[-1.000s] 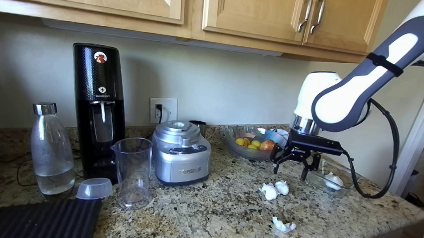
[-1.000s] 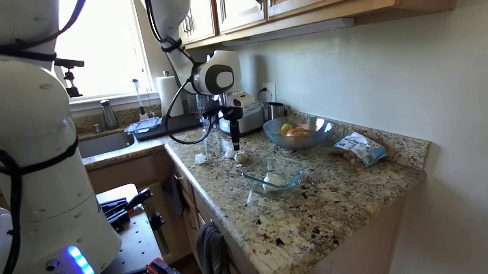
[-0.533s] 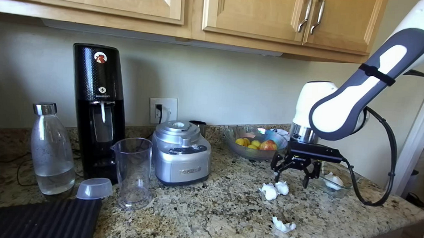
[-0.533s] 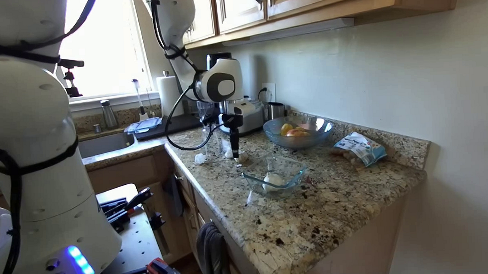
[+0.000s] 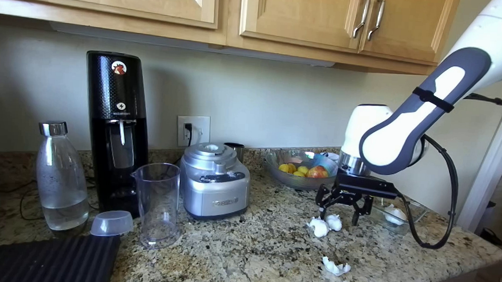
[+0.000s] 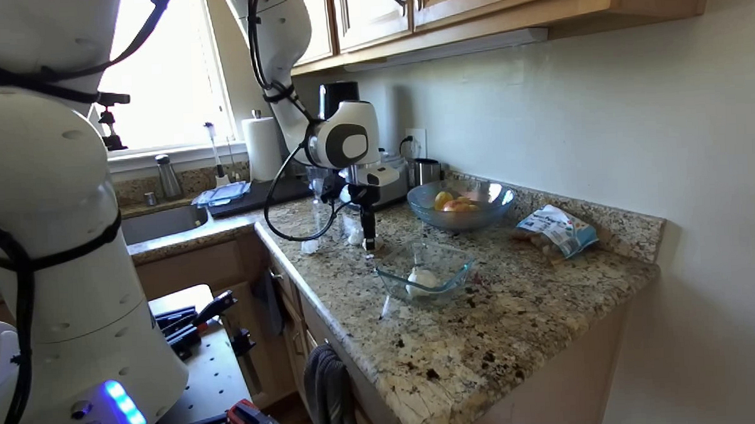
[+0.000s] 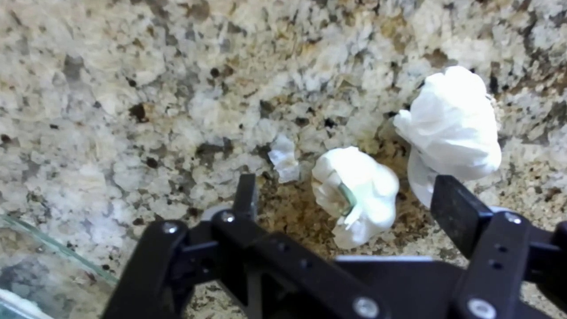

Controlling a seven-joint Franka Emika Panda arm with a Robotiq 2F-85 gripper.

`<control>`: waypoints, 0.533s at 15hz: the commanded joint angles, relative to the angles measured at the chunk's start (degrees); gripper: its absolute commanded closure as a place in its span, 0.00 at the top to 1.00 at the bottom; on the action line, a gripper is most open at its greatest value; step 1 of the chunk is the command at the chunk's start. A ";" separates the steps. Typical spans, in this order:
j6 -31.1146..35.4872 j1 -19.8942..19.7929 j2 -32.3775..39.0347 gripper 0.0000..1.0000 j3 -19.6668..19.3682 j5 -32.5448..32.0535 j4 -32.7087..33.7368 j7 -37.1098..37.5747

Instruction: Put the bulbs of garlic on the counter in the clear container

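My gripper is open and points down, low over the granite counter. In the wrist view a white garlic bulb with a green stem lies between the spread fingers, with a gap on each side. A second bulb lies beside it, just beyond the right finger; it also shows in an exterior view. A third bulb sits in the clear container. The container's edge shows at the wrist view's lower left. In an exterior view the gripper partly hides the stemmed bulb.
A papery garlic piece lies nearer the counter's front. A glass fruit bowl stands at the back, with a bag beside it. A silver food processor and a tall clear glass stand further along the counter.
My gripper has come down toward the two bulbs on the counter and stays open. The bulbs and the container have not moved.
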 commanded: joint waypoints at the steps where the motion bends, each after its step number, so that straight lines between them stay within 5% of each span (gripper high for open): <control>1: 1.63 0.81 1.53 1.00 -1.24 -0.10 0.75 -1.29; 5: 2.14 0.92 2.38 0.99 -1.32 0.06 1.41 -2.50; 8: 2.40 1.10 2.71 0.68 -1.64 -0.11 1.64 -3.27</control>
